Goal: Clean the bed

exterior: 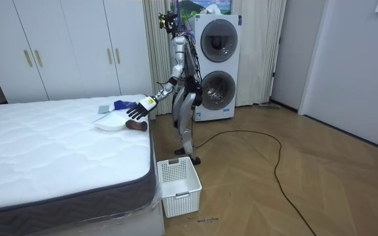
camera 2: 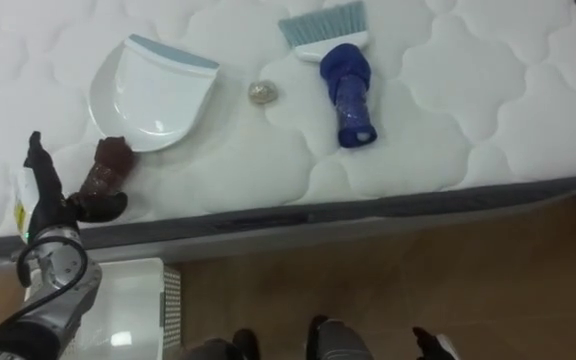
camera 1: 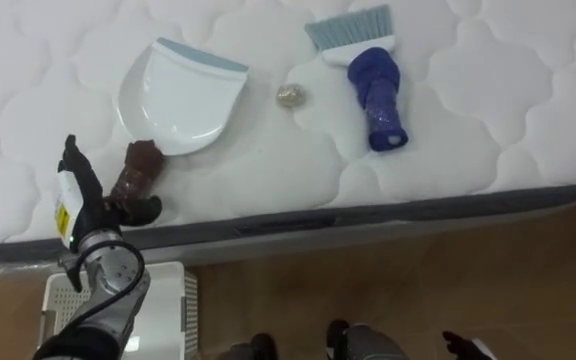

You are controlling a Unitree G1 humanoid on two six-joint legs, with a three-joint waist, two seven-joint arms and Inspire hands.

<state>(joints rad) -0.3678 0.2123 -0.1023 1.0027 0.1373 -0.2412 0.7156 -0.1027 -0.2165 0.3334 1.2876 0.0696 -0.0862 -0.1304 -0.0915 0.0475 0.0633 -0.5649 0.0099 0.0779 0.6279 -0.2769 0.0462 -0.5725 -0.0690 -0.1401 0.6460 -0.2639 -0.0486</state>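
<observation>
On the white quilted mattress (camera 1: 488, 130) lies a white dustpan (camera 1: 183, 95) with a brown handle (camera 1: 138, 172) pointing towards the bed's edge. Right of it rests a small crumpled scrap (camera 1: 289, 95). Further right lies a brush (camera 1: 373, 95) with a blue handle and pale blue bristles. My left hand (camera 1: 80, 195) stands open just left of the dustpan handle, fingers straight up and thumb reaching under the handle's end. In the room view the left hand (exterior: 136, 109) hovers over the bed's corner. My right hand (camera 1: 463, 345) hangs low at the bottom edge.
I stand at the bed's side on a wooden floor. A white slatted basket (camera 1: 118, 300) sits on the floor below my left arm, against the bed (exterior: 179, 187). Two stacked washing machines (exterior: 215, 65) and white wardrobes (exterior: 77, 46) line the wall behind.
</observation>
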